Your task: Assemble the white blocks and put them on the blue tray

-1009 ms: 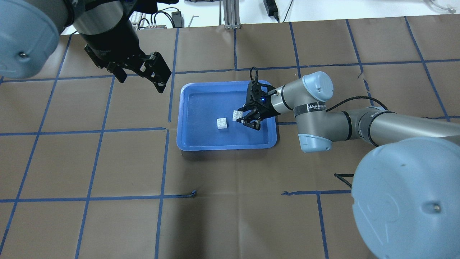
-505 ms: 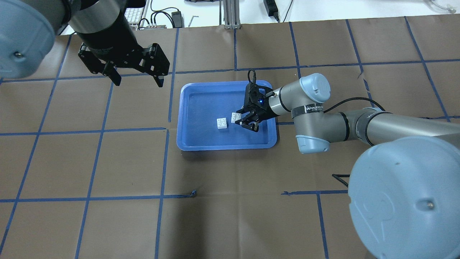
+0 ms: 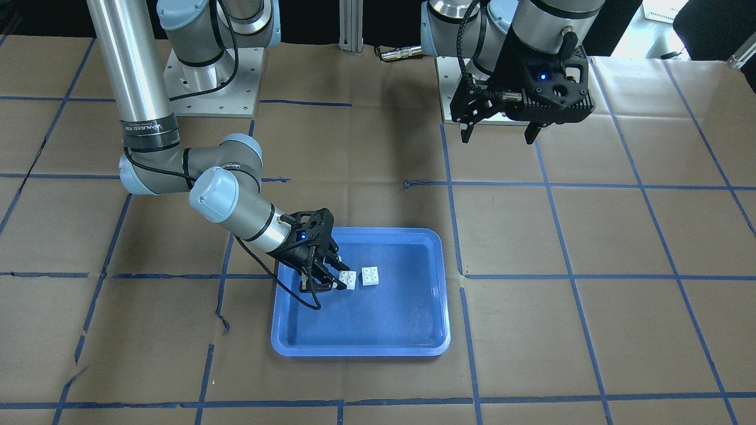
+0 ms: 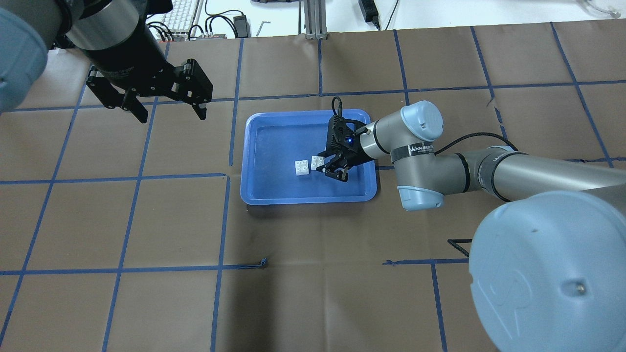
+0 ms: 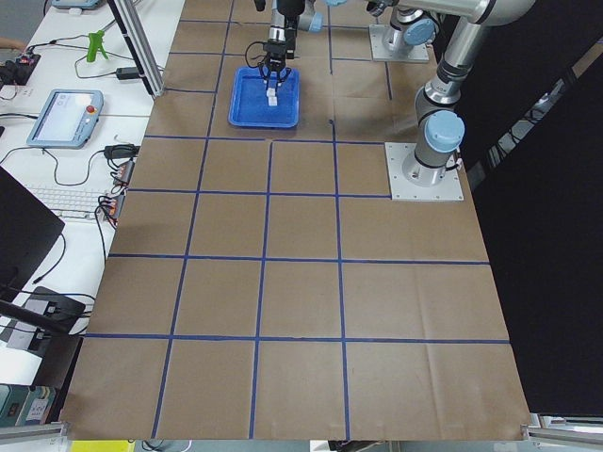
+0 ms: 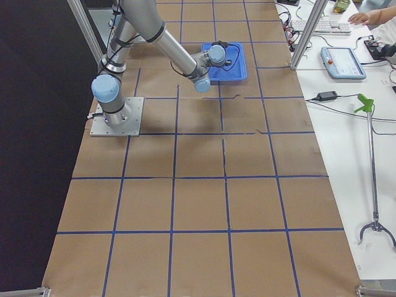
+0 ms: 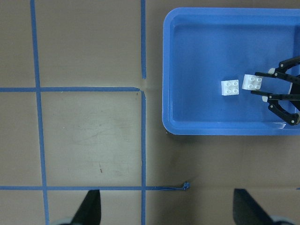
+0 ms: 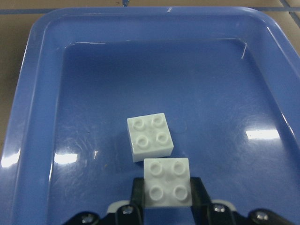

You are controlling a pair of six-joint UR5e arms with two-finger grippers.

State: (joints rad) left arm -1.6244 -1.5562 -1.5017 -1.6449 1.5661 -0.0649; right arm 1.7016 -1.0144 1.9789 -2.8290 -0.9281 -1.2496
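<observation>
The blue tray (image 4: pixel 308 200) lies mid-table. One white block (image 4: pixel 301 167) rests loose on its bottom, studs up. My right gripper (image 4: pixel 325 166) reaches in low from the tray's right side, shut on the second white block (image 4: pixel 318 162), which it holds right beside the loose one. The right wrist view shows the held block (image 8: pixel 167 182) between the fingers, its far edge close to the loose block (image 8: pixel 149 137). I cannot tell if they touch. My left gripper (image 4: pixel 171 113) hangs open and empty, high over the table left of the tray.
The table is covered in brown paper with a blue tape grid. A keyboard (image 4: pixel 183 17) and cables lie beyond the far edge. A torn tape end (image 4: pixel 264 263) sticks up in front of the tray. The left wrist view looks down on the tray (image 7: pixel 168 70).
My right gripper has moved left with its block, closing the gap to the loose block. My left arm has mainly turned its hand nearly in place, its gripper still open.
</observation>
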